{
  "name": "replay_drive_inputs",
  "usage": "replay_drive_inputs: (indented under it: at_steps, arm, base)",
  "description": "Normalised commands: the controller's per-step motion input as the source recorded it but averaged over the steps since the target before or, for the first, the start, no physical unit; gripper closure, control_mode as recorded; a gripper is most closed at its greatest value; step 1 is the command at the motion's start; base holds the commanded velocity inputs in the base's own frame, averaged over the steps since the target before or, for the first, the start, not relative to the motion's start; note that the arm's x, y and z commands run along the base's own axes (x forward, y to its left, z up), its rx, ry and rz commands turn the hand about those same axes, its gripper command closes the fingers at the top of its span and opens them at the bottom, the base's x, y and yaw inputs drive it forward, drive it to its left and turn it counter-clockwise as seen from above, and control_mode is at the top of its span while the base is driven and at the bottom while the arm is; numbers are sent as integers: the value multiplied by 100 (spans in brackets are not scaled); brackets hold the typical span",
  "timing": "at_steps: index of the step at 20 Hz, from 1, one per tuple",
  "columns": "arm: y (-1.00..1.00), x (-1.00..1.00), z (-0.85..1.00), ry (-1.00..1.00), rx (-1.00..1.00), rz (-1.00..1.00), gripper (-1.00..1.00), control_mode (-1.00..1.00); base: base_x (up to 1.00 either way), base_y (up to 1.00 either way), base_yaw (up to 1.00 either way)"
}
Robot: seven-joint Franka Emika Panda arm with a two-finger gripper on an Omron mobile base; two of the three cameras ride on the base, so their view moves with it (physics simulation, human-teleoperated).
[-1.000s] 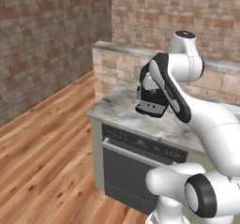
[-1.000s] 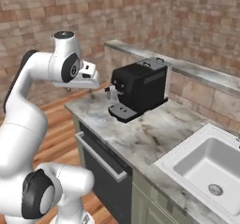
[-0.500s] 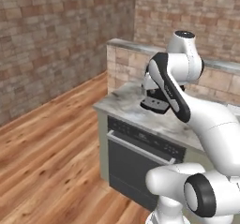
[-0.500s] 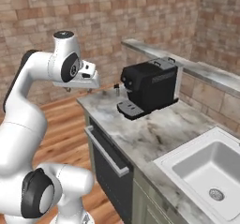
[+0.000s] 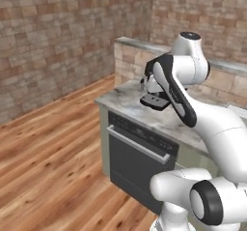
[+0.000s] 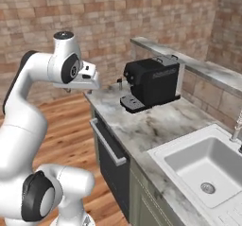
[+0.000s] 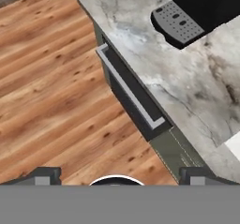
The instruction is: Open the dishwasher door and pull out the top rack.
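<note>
I see the door (image 5: 136,165) shut under the marble counter (image 5: 159,121), lower centre of the left base view; its silver handle (image 5: 139,145) runs across just below the black control strip. In the right base view the door (image 6: 111,166) sits centre-low, edge-on, with the handle sticking out toward the wood floor (image 6: 71,135). From the hand view the gripper (image 7: 120,174) hangs high over the floor at the bottom edge, its two tips far apart and holding nothing, well clear of the door (image 7: 129,96) running diagonally through the middle. The coffee machine (image 6: 151,82) stands on the counter, upper centre of the right base view, with the sink (image 6: 203,166) at lower right.
</note>
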Motion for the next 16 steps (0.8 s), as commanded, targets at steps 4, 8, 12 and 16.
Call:
replay_drive_inputs:
  at_steps: [4, 8, 12, 16]
  arm:
    - [0, 0, 0, 0, 0, 0, -100, 100]
    - [0, 0, 0, 0, 0, 0, -100, 100]
    - [0, 0, 0, 0, 0, 0, -100, 100]
    - [0, 0, 0, 0, 0, 0, -100, 100]
  base:
    - [0, -32, 28]
    - [0, -34, 34]
    - [0, -42, 31]
    - [-9, -41, 15]
